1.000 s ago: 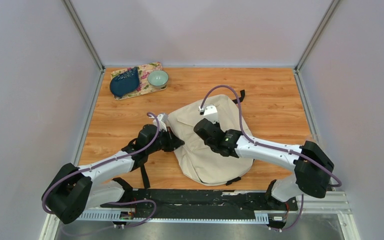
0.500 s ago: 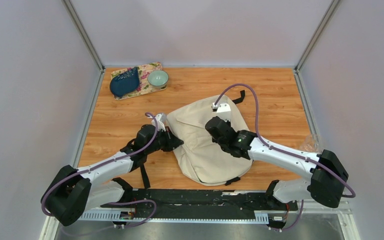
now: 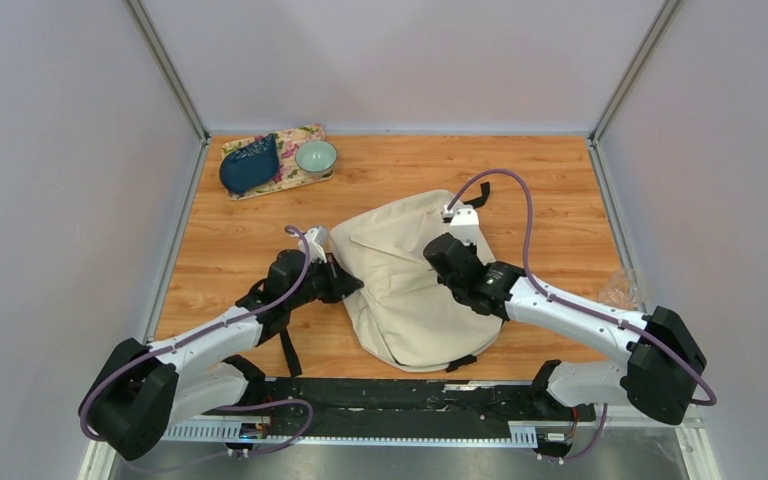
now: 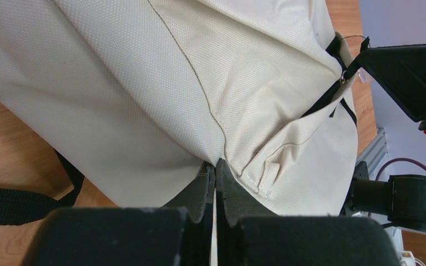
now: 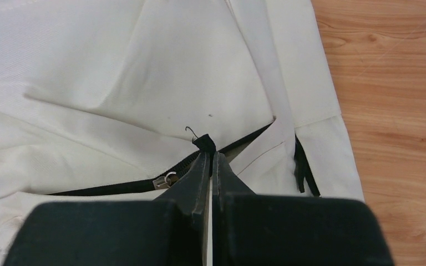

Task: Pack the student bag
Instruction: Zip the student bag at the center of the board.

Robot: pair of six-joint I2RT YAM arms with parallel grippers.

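Left gripper (image 4: pixel 215 168): jaws clenched on fabric fold at left edge of bag (image 3: pixel 400 290); serves as anchor. Bag: flat on table (image 3: pixel 560 200), mid-table, between both arms. Right gripper (image 5: pixel 211 158): jaws pinched on black zipper pull (image 5: pixel 204 143), right side of bag. Zipper (image 5: pixel 116 187) long axis: crosswise to right fingers, extending either side of pull. Judgement: right arm draws pull along zipper line; left arm resists.
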